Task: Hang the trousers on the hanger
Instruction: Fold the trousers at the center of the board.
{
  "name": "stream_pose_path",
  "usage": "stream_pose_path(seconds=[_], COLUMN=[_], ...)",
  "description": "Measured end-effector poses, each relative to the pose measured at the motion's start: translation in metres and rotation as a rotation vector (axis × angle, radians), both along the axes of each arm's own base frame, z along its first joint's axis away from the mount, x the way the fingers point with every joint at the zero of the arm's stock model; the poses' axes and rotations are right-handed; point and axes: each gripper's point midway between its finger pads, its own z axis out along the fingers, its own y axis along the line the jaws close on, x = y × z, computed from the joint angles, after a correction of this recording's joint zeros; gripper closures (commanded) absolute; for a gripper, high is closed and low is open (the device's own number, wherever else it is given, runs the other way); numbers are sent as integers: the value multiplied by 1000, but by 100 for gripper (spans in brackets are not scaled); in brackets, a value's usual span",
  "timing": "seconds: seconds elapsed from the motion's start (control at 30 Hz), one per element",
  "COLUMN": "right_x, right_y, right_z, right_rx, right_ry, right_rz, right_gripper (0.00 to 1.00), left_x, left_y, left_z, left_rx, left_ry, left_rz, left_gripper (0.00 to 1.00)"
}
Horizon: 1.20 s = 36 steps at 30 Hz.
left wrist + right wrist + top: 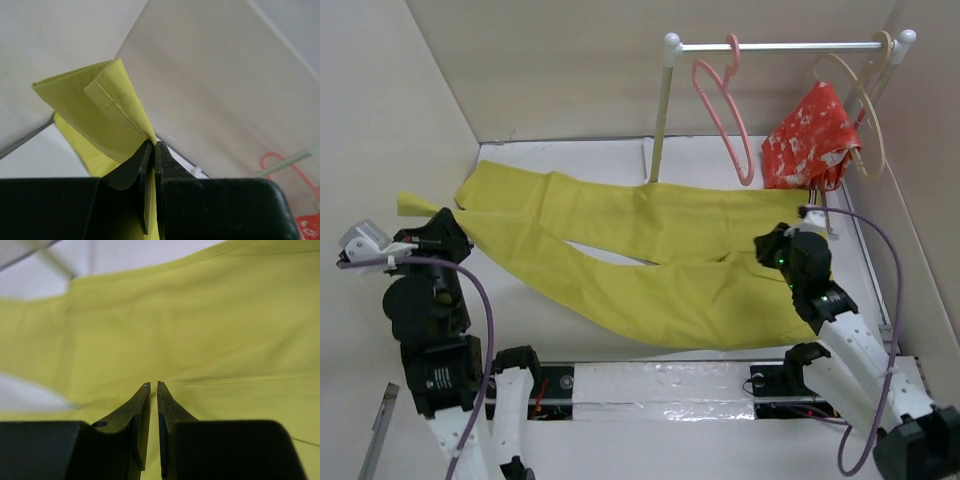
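Note:
The mustard-yellow trousers (650, 250) lie spread across the table, legs pointing left. Their striped waistband is hidden. My left gripper (432, 228) is shut on a leg hem, and the folded hem (100, 107) stands up from the closed jaws (153, 146). My right gripper (772, 250) sits at the trousers' right end. Its jaws (154, 385) are nearly shut above the yellow cloth (200, 330), with nothing between the tips. The pink hanger (725, 110) hangs by its hook on the white rail, behind the trousers. It also shows in the left wrist view (292, 170).
A white rail on two posts (770, 46) stands at the back right. A red white-patterned garment (812, 140) hangs there on a beige hanger (870, 110). Cardboard walls close in the left, back and right sides. A metal strip (650, 385) lies between the arm bases.

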Motion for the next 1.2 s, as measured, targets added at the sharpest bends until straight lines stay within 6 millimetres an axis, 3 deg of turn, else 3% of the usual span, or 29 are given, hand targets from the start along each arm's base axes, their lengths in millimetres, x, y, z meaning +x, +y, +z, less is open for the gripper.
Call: stream_pose_path(seconds=[0.17, 0.23, 0.3, 0.4, 0.5, 0.67, 0.77, 1.0, 1.03, 1.1, 1.2], right_x=[-5, -10, -11, -11, -7, 15, 37, 85, 92, 100, 87], right_y=[-109, -137, -150, -146, -137, -132, -132, -106, -103, -98, -102], right_z=[-27, -47, -66, -96, -123, -146, -145, -131, -124, -106, -72], right_rx=[10, 30, 61, 89, 115, 140, 155, 122, 114, 103, 95], right_ry=[86, 157, 232, 350, 483, 595, 595, 553, 537, 485, 394], right_rz=[-373, -463, -501, -474, -427, -366, -333, -203, -187, -166, -200], right_gripper=[76, 76, 76, 75, 75, 75, 76, 72, 70, 50, 35], left_x=[-33, -36, -35, -32, -26, -13, -11, -10, -9, -6, -6], left_y=[-30, -43, -56, -71, -82, -86, -87, -89, -90, -92, -94], left_z=[27, 30, 28, 15, -12, -62, -80, -91, -94, -102, -111], left_rx=[53, 67, 77, 86, 94, 99, 106, 122, 122, 120, 120], left_ry=[-120, -133, -128, -110, -64, 39, 78, 78, 84, 96, 104], left_rz=[-128, -203, -277, -371, -440, -475, -481, -497, -500, -509, -523], left_gripper=[100, 100, 100, 100, 100, 100, 100, 100, 100, 100, 100])
